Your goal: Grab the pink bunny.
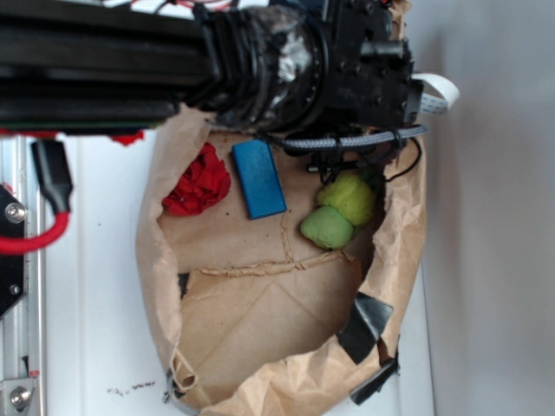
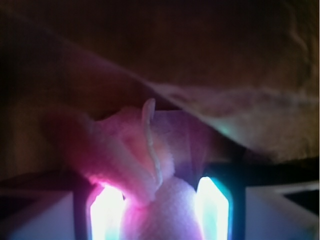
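In the wrist view the pink bunny (image 2: 135,150), a soft pale-pink plush with a floppy ear sticking up, fills the gap between my gripper's (image 2: 160,212) two glowing fingers. Its body presses against the right pad (image 2: 214,205) and an ear lies over the left pad (image 2: 106,212), so the gripper is shut on it. Brown paper of the bag (image 2: 225,60) rises right behind it. In the exterior view the black arm (image 1: 260,61) covers the top of the bag and hides both the fingers and the bunny.
The crumpled brown paper bag (image 1: 260,321) lies open on the white table. Inside it are a red artificial rose, a blue block (image 1: 258,178) and a green plush toy (image 1: 340,211). Pieces of black tape are stuck on the bag's lower right rim.
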{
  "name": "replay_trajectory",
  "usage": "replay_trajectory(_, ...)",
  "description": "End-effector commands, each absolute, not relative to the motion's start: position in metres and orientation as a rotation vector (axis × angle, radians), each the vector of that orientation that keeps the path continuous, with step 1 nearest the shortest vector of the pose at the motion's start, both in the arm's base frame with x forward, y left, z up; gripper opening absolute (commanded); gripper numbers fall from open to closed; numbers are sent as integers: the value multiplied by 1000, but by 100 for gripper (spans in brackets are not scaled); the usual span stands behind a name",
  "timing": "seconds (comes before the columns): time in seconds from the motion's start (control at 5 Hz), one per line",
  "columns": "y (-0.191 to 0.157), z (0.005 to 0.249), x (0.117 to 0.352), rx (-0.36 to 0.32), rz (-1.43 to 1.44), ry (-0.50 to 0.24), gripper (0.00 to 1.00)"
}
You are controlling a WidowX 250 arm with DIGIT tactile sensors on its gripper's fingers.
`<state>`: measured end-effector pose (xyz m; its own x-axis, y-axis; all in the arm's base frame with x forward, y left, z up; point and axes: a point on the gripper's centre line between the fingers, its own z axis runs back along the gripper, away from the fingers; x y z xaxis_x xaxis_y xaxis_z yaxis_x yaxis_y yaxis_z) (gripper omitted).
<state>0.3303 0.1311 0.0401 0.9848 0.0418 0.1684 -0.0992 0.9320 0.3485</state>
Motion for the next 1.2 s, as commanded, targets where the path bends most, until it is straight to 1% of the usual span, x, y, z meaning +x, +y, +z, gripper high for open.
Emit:
replay_trajectory(0.0, 125, 93, 329, 295, 25, -275, 0)
replay_trajectory(0.2, 108, 118, 314, 240, -22, -292, 0)
replay_trajectory(0.4, 88, 150, 299, 215, -19, -317, 0)
replay_trajectory(0.6, 74, 178, 292, 176, -4, -334, 0)
replay_trajectory(0.8, 57, 193, 289, 163, 20, -344, 0)
replay_trajectory(1.0, 42, 197, 293, 131, 38, -330, 0)
